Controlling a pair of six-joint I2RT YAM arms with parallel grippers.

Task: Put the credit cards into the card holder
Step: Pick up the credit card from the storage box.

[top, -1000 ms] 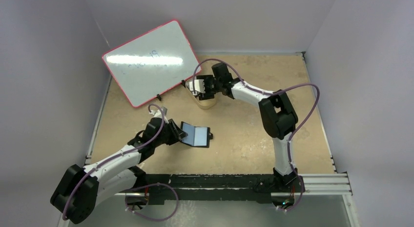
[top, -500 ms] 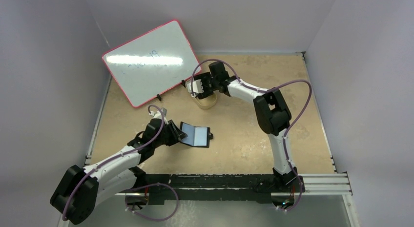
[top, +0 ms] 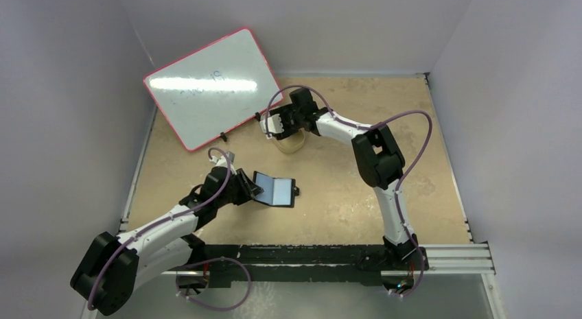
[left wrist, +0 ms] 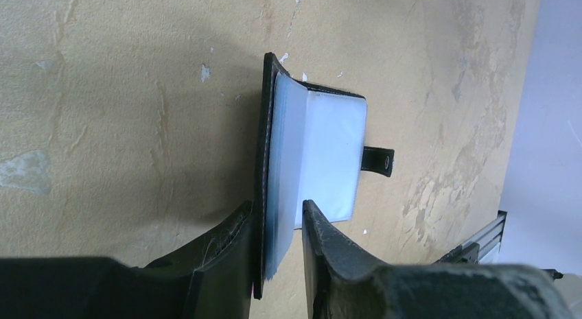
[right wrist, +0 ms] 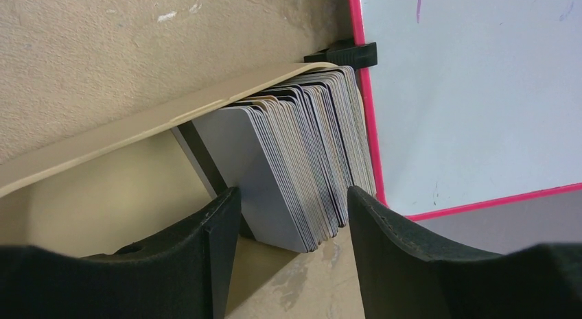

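From above, the right arm [top: 322, 123] covers most of the tan tray [top: 294, 145] at 12 o'clock on the desk [top: 357, 188], hiding the credit cards [right wrist: 295, 161]. The writing on the whiteboard [top: 209, 86] is too faint to read. The left fingers [left wrist: 230, 243] hide the near end of the card holder [left wrist: 312, 154].

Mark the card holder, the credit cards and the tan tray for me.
card holder [left wrist: 329, 154]: left wrist view, on the pale open pocket page.
credit cards [right wrist: 264, 171]: right wrist view, on the grey face of the front card.
tan tray [right wrist: 137, 130]: right wrist view, on its rim.
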